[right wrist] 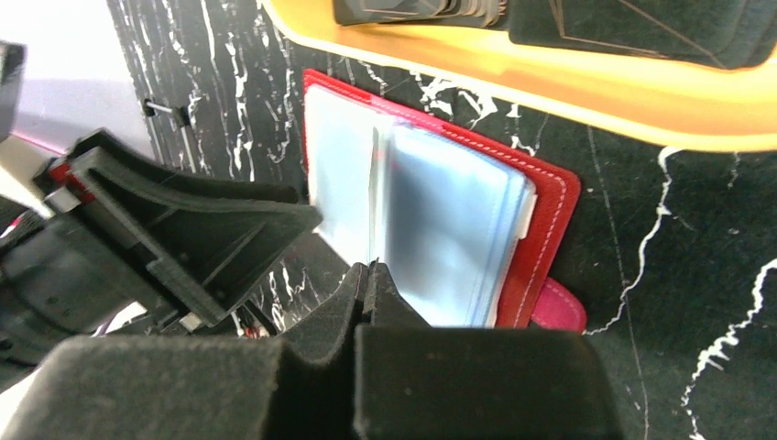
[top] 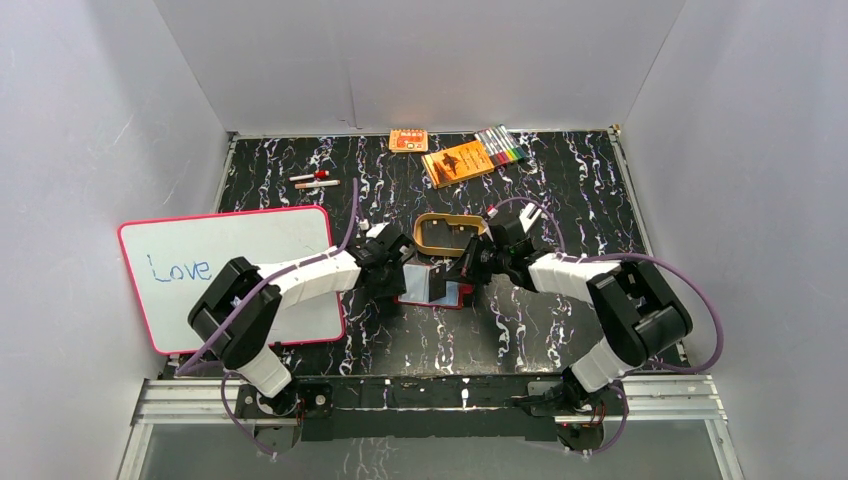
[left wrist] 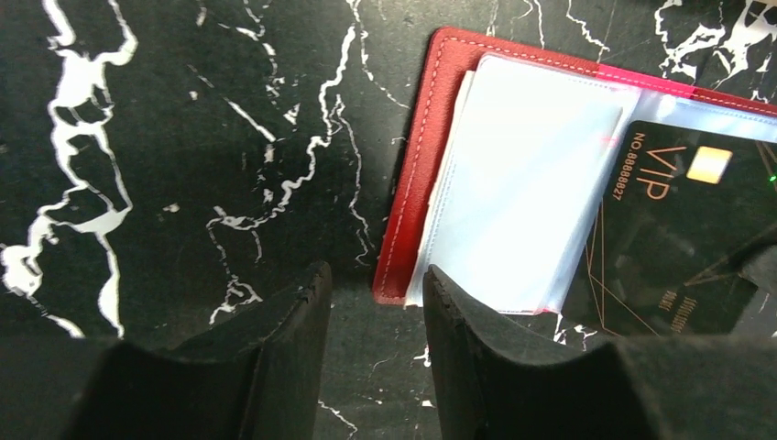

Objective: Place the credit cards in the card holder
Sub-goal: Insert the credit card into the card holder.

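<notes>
The card holder [top: 440, 290] lies open on the black marbled table, red cover [left wrist: 431, 165] down and clear sleeves up. A black credit card [left wrist: 678, 229] marked VIP rests slanted on its right half, one end on top of the clear sleeves. My right gripper [right wrist: 368, 269] is shut on this card, which its own view shows edge-on, running from the fingertips to the sleeves of the card holder [right wrist: 550, 211]. My left gripper [left wrist: 376, 275] stands open at the holder's near left corner, with that corner between its fingers. More dark credit cards [right wrist: 641, 23] lie in the tray.
A tan-yellow oval tray [top: 432, 243] sits just behind the wallet. A whiteboard [top: 230, 275] with "Love" on it lies at the left. Orange packets [top: 458, 162], coloured markers [top: 500, 145] and two pens [top: 315, 180] lie along the back.
</notes>
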Robot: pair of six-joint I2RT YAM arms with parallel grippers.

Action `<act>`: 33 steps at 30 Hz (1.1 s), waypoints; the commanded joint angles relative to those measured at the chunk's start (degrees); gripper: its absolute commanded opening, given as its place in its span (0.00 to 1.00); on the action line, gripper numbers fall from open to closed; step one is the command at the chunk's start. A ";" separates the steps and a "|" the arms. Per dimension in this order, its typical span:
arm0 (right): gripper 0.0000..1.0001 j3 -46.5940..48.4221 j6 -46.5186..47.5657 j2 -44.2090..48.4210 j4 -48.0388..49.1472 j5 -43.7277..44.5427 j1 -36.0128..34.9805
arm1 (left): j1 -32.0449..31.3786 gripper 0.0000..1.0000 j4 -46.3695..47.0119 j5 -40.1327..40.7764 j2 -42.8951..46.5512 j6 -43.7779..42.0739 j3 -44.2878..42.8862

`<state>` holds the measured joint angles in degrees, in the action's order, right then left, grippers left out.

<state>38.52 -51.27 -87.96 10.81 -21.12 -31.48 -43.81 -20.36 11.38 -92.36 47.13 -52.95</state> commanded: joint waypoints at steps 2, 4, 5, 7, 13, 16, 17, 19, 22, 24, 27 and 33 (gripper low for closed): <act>0.00 1.57 -1.13 -2.21 3.46 0.55 -0.16 | 0.04 0.37 -4.37 5.34 3.85 0.19 0.11; 0.00 1.63 -1.27 -2.90 3.83 0.47 -0.32 | 0.04 0.36 -4.83 6.17 3.77 0.34 0.02; 0.00 1.64 -1.29 -3.22 4.05 0.38 -0.43 | 0.00 0.36 -4.93 6.38 3.64 0.35 -0.03; 0.00 1.62 -1.53 -3.75 4.51 0.18 -0.61 | 0.02 0.35 -4.95 6.74 3.17 0.07 -0.14; 0.00 1.75 -1.60 -4.87 5.40 -0.23 -0.97 | 0.02 0.29 -5.14 6.16 -0.17 -0.34 -1.01; 0.00 1.75 -1.67 -5.42 6.28 -0.47 -1.24 | 0.04 0.25 -4.57 5.39 -0.83 -0.31 -0.79; 0.00 1.67 -1.80 -5.60 6.70 -0.54 -1.41 | 0.03 0.24 -4.40 5.21 -0.89 -0.41 -0.61; 0.00 1.17 -2.55 -6.01 7.99 -0.73 -1.55 | 0.04 0.21 -4.10 4.86 -1.07 -0.44 -0.37; 0.00 0.20 -3.70 -6.52 10.32 -0.76 -2.01 | 0.03 0.19 -3.80 4.37 -1.12 -0.33 -0.07; 0.00 0.03 -4.12 -6.77 10.99 -0.58 -2.41 | 0.02 0.18 -3.65 4.07 -1.13 -0.30 0.08; 0.00 -0.04 -4.57 -6.97 11.75 -0.09 -2.93 | 0.00 0.15 -3.28 3.60 -1.07 -0.42 0.13; 0.00 -0.07 -5.34 -7.75 12.48 0.28 -3.24 | 0.03 0.12 -2.59 2.61 -1.26 -0.40 0.53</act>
<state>38.54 -55.77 -94.74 20.34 -21.30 -34.28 -43.81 -23.11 15.35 -93.14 46.52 -53.04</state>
